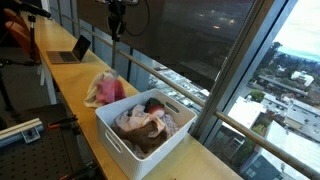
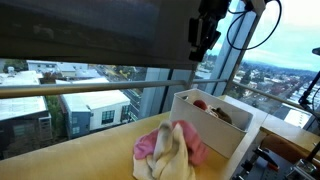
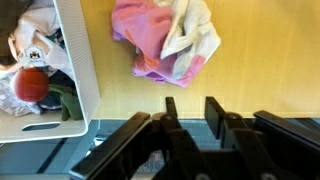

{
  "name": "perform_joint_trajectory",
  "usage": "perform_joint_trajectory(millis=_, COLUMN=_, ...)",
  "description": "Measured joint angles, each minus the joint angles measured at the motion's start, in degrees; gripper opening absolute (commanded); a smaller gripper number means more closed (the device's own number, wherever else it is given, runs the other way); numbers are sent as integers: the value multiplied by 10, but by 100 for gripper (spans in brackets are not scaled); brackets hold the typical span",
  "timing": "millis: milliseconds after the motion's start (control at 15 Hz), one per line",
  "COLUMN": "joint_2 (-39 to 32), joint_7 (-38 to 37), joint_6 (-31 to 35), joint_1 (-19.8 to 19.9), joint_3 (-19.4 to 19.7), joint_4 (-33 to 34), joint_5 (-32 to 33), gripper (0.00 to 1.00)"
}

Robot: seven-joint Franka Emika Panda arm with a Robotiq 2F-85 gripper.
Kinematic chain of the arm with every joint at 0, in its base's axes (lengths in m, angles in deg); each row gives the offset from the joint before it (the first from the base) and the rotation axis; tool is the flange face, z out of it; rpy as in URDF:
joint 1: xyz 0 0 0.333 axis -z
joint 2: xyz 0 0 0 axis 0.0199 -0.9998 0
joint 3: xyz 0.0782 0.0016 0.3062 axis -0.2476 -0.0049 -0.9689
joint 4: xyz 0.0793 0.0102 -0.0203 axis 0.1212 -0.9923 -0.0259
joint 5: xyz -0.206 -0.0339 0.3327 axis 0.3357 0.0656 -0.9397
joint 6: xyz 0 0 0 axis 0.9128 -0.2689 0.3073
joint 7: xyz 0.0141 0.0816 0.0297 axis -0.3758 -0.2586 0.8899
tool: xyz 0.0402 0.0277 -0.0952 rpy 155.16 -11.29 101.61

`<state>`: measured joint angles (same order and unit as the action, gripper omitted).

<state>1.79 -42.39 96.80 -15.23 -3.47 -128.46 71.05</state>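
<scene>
gripper high over counter, jaws part spread, empty; nearest: pink/white cloth pile on counter, just beside white bin w/ clothes inside

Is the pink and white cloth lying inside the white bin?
No, the pink and white cloth lies on the wooden counter beside the white bin, outside its wall.

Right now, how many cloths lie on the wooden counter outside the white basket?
2: a pink cloth and a cream cloth draped across it, heaped together beside the white basket. More may be hidden beneath them.
</scene>
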Motion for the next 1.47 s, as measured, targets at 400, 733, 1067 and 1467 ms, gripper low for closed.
perform_joint_trajectory(millis=400, joint_2=-1, joint_7=2, joint_6=7, joint_1=29, joint_3=18, joint_4=-4, joint_5=2, gripper=100)
perform_joint_trajectory(millis=733, joint_2=-12, joint_7=56, joint_6=54, joint_1=101, joint_3=68, joint_4=-15, joint_5=3, gripper=100)
perform_joint_trajectory(millis=1067, joint_2=-63, joint_7=105, joint_6=106, joint_1=160, joint_3=106, joint_4=-13, joint_5=3, gripper=100)
perform_joint_trajectory(millis=1467, joint_2=-163, joint_7=131, joint_6=129, joint_1=187, joint_3=120, joint_4=31, joint_5=3, gripper=100)
